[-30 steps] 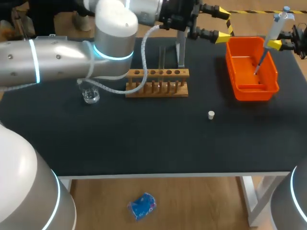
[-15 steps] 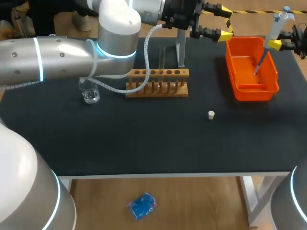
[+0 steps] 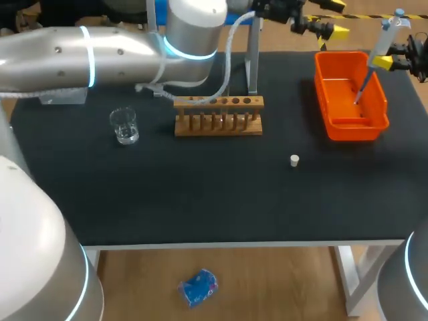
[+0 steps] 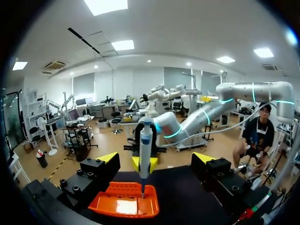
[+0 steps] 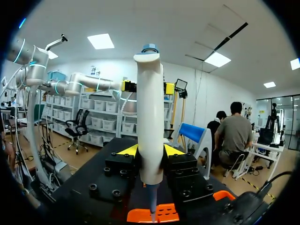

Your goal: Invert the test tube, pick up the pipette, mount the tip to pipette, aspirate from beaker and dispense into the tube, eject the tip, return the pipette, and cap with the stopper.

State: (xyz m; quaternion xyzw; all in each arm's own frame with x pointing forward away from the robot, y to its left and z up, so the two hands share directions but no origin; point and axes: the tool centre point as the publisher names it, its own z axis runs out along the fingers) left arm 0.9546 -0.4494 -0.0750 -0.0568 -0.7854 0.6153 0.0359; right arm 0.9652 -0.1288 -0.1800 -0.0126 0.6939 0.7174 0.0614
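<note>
The left gripper, wide and empty, had pulled back from the rack to the far edge. The right gripper kept holding the pipette over the orange bin at far right, probably for ejecting the tip

Lab w/ tube rack, beaker, pipette

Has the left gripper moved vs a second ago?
Yes. The left gripper has shifted right and farther back, away from the wooden rack.
</note>
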